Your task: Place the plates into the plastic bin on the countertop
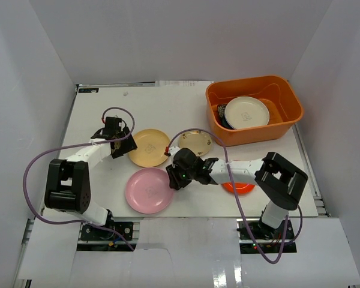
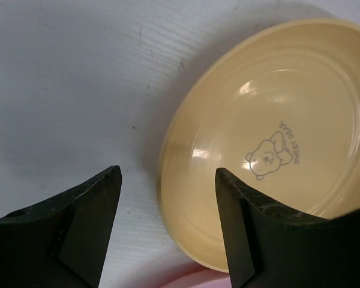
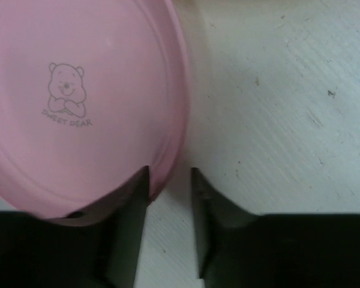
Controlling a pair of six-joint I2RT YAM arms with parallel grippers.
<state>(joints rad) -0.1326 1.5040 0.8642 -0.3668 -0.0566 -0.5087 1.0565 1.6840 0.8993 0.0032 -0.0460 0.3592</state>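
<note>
The orange plastic bin (image 1: 288,114) stands at the back right of the white countertop (image 1: 96,114) and holds a cream plate (image 1: 246,112) on top of darker plates. A yellow plate (image 1: 149,147), a gold-rimmed tan plate (image 1: 195,143), a pink plate (image 1: 149,190) and an orange-red plate (image 1: 238,188) lie on the countertop. My left gripper (image 1: 116,146) is open, its jaws either side of the yellow plate's (image 2: 276,150) left rim. My right gripper (image 1: 175,177) is narrowly open astride the pink plate's (image 3: 78,102) right rim, with a gap on the outer side.
The right arm's forearm lies over the orange-red plate. White walls enclose the countertop on three sides. A sliver of the pink plate (image 2: 192,279) shows below the yellow plate in the left wrist view. Purple cables loop from both arms.
</note>
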